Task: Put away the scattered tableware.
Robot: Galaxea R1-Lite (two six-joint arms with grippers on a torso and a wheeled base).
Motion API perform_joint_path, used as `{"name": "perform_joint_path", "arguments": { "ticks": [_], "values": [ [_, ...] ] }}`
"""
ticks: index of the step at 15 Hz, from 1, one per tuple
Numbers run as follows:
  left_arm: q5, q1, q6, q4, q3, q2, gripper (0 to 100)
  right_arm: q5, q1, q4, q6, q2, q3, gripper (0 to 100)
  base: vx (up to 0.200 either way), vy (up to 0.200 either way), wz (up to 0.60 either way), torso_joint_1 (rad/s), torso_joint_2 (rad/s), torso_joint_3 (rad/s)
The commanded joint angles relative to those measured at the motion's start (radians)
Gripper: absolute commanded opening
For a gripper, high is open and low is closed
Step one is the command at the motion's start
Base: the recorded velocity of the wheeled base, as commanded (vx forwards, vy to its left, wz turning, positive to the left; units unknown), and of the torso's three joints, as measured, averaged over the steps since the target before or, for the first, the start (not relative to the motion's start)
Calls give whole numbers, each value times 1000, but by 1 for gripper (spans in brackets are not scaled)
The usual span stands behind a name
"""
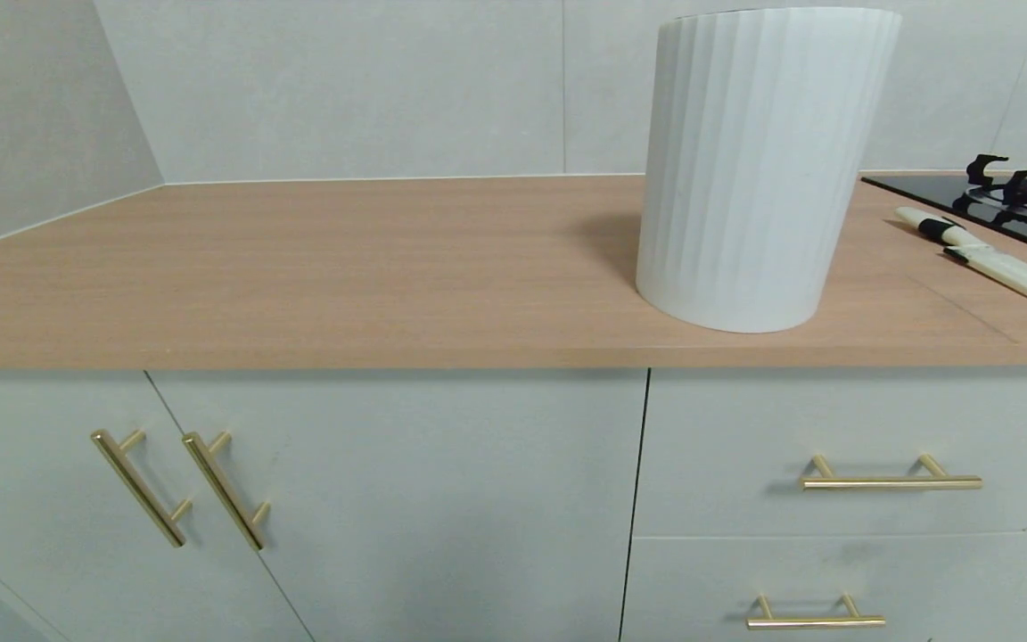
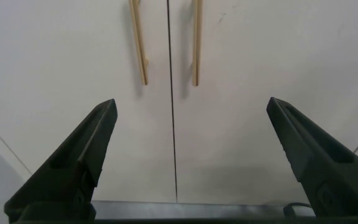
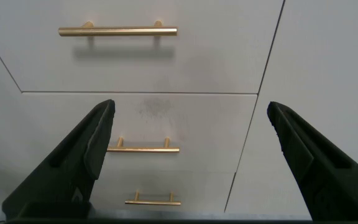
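A tall white ribbed container point(image 1: 750, 169) stands on the wooden counter point(image 1: 299, 267), right of centre. Two cream utensils with black bands point(image 1: 990, 261) lie on the counter at the far right, beside the stove. My left gripper point(image 2: 191, 109) is open with nothing between its fingers, facing the white cabinet doors and their two brass handles point(image 2: 166, 40). My right gripper point(image 3: 191, 112) is also open and holds nothing, facing the white drawer fronts with brass handles point(image 3: 118, 30).
A black glass hob with a burner grate point(image 1: 1017, 192) sits at the counter's far right. Grey tiled walls close off the back and left. Below the counter are two cabinet doors point(image 1: 299, 499) and stacked drawers point(image 1: 852, 455).
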Motion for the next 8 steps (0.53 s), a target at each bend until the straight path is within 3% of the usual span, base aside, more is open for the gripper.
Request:
{"name": "perform_joint_path", "arguments": {
  "ticks": [1,5,8],
  "values": [
    [1,0,-1,0,0,0,100,0,0,0,0,1,0,100,0,0,0,0,0,0],
    [1,0,-1,-2,0,0,100,0,0,0,0,1,0,100,0,0,0,0,0,0],
    [1,0,-1,0,0,0,100,0,0,0,0,1,0,100,0,-200,0,-1,2,2]
  ]
}}
